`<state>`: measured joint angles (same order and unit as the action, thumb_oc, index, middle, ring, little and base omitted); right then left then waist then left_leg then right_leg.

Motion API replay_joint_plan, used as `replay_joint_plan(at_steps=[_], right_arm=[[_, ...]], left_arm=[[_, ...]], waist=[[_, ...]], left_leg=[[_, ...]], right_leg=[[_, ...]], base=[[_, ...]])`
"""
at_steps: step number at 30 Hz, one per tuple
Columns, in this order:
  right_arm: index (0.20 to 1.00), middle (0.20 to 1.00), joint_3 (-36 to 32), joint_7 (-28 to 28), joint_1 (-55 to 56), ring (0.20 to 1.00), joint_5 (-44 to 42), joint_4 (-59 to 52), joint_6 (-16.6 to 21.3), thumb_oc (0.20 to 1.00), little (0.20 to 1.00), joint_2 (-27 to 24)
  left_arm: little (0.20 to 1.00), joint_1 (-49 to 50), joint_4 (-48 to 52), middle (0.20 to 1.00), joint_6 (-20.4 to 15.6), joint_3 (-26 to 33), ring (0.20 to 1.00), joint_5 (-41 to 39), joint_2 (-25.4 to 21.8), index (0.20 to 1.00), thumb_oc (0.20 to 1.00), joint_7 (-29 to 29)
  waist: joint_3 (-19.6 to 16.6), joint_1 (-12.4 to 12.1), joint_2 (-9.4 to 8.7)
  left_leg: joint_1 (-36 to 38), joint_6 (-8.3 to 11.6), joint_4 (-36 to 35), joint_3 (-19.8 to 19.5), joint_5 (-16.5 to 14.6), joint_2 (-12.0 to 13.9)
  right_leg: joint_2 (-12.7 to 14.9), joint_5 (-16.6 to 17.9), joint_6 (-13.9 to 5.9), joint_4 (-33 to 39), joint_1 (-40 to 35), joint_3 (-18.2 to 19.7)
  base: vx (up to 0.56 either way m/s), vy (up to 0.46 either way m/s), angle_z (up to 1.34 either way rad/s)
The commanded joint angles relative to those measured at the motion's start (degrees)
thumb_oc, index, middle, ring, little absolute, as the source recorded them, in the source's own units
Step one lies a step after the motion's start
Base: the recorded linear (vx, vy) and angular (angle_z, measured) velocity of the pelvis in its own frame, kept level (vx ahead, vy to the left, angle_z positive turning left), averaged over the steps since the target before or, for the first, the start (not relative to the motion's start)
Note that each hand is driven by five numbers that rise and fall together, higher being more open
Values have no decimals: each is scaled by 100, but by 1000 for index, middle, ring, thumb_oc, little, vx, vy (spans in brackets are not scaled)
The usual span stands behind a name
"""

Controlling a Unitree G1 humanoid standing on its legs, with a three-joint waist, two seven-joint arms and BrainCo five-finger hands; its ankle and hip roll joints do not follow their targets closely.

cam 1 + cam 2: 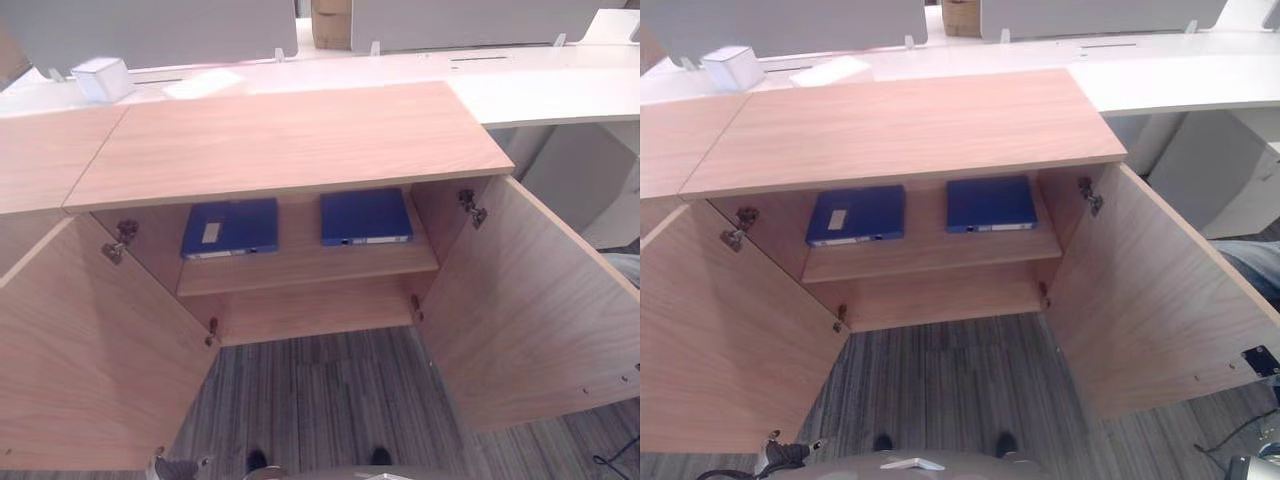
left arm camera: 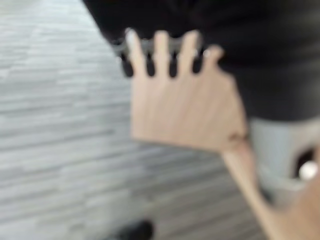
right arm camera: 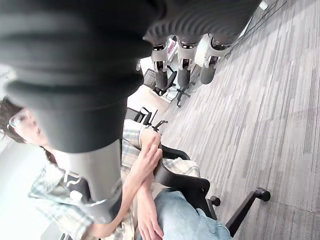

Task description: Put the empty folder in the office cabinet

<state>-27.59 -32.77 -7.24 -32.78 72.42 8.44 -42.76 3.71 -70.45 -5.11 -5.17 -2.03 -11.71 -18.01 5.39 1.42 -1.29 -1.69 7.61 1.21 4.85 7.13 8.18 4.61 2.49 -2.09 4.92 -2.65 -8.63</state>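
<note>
On the cabinet's (image 1: 290,140) upper shelf (image 1: 300,262), 2 blue folders (image 1: 230,227) (image 1: 365,216) lie flat side by side, both doors (image 1: 80,350) (image 1: 530,300) swung open. Left wrist view: left hand (image 2: 165,50), fingers straight and spread, empty, with a wooden door panel (image 2: 185,115) just beyond the fingertips. Right wrist view: right hand (image 3: 185,55), fingers relaxed and empty, above grey striped carpet (image 3: 270,125); a seated person (image 3: 145,165) in an office chair (image 3: 190,187) lies past it. White desks (image 1: 560,85) stand behind the cabinet.
</note>
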Motion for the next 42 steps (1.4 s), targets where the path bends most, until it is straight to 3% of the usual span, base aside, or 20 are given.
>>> replay_joint_plan(at_steps=[1, 14, 15, 16, 18, 19, 20, 27, 32, 36, 39, 41, 42], right_arm=[[1000, 1000, -70, 95, -182, 1000, -169, 185, 252, 1000, 1000, -234], [1000, 1000, 116, 791, 126, 1000, -702, -954, 618, 1000, 1000, 440], [1000, 1000, 384, 1389, 138, 1000, -1082, -1393, 690, 1000, 1000, 577], [1000, 1000, 386, 1392, 137, 1000, -1084, -1390, 691, 1000, 1000, 577], [1000, 1000, 681, 2191, 102, 1000, -1908, -2110, 805, 1000, 1000, 873], [1000, 1000, 796, 2935, 119, 1000, -2878, -2899, 886, 1000, 1000, 1354], [1000, 1000, 868, 3196, 193, 1000, -3279, -3279, 886, 1000, 1000, 1649], [1000, 1000, 1355, 3524, 381, 1000, -3243, -4012, 746, 1000, 1000, 1940], [1000, 1000, 1878, 3849, 810, 1000, -3312, -4770, 548, 1000, 1000, 2519], [1000, 1000, 2453, 4108, 1206, 1000, -3069, -5041, 219, 1000, 1000, 2628], [1000, 1000, 2454, 4107, 1210, 1000, -3068, -5044, 218, 1000, 1000, 2629], [1000, 1000, 2778, 4202, 1360, 1000, -2936, -4961, 9, 1000, 1000, 2683], [1000, 1000, 3503, 4498, 1512, 1000, -2718, -4921, -484, 1000, 1000, 2676]], left_arm=[[1000, -167, -219, 1000, -30, -91, 1000, -66, -295, 1000, 1000, -55], [1000, 69, -332, 1000, 74, -59, 1000, 275, -295, 1000, 1000, 87], [1000, 93, -320, 1000, 73, -11, 1000, 284, -311, 1000, 1000, 169], [1000, 95, -319, 1000, 74, -10, 1000, 284, -311, 1000, 1000, 169], [1000, 120, -244, 1000, 56, 13, 1000, 264, -314, 1000, 1000, 268], [1000, 146, -189, 1000, 56, 46, 1000, 280, -316, 1000, 1000, 390], [1000, 168, -155, 1000, 55, 86, 1000, 295, -340, 1000, 1000, 481], [1000, 169, -81, 1000, 29, 87, 1000, 298, -309, 1000, 1000, 625], [1000, 180, -12, 1000, 42, 107, 1000, 342, -219, 1000, 1000, 717], [1000, 221, -6, 1000, 56, 130, 1000, 443, -187, 1000, 1000, 818], [1000, 223, -5, 1000, 56, 131, 1000, 443, -187, 1000, 1000, 818], [1000, 212, -5, 1000, 67, 132, 1000, 470, -162, 1000, 1000, 866], [1000, 165, 39, 1000, 57, 75, 1000, 505, -149, 1000, 1000, 942]], waist=[[-61, -36, -122], [-175, -22, 3], [-178, -15, 8], [-179, -14, 7], [-171, -7, 16], [-174, -4, 39], [-199, -10, 38], [-238, -16, 24], [-280, -4, 18], [-271, 3, 17], [-274, 4, 17], [-265, 9, 2], [-256, -19, -28]], left_leg=[[223, -371, -279, 426, -660, -137], [531, -346, -621, 335, -680, -246], [533, -352, -621, 337, -702, -266], [533, -352, -621, 337, -702, -267], [540, -359, -621, 341, -708, -287], [553, -369, -621, 352, -731, -304], [584, -379, -621, 352, -755, -321], [627, -392, -621, 388, -791, -343], [654, -394, -621, 403, -811, -350], [646, -369, -621, 418, -792, -343], [646, -369, -621, 418, -792, -343], [637, -358, -621, 420, -776, -333], [612, -341, -621, 404, -755, -319]], right_leg=[[32, -418, -456, -437, 237, 265], [138, -339, -508, -230, 7, 160], [160, -322, -522, -237, 27, 181], [160, -323, -522, -237, 27, 181], [178, -298, -530, -257, 62, 212], [197, -292, -542, -262, 76, 229], [215, -290, -548, -267, 67, 247], [248, -256, -562, -250, 66, 270], [255, -262, -558, -242, 60, 294], [250, -261, -560, -224, 73, 297], [250, -261, -560, -224, 72, 296], [245, -254, -553, -220, 83, 294], [241, -246, -549, -218, 109, 295]], base=[[38, -19, 24], [31, 44, 5], [-12, 42, 0], [-19, 59, 2], [-13, 53, -3], [0, 74, -17], [8, 71, -27], [4, 14, -9], [7, 9, -5], [0, 0, -1], [0, 0, 0], [-16, -7, 1], [-21, -7, 3]])
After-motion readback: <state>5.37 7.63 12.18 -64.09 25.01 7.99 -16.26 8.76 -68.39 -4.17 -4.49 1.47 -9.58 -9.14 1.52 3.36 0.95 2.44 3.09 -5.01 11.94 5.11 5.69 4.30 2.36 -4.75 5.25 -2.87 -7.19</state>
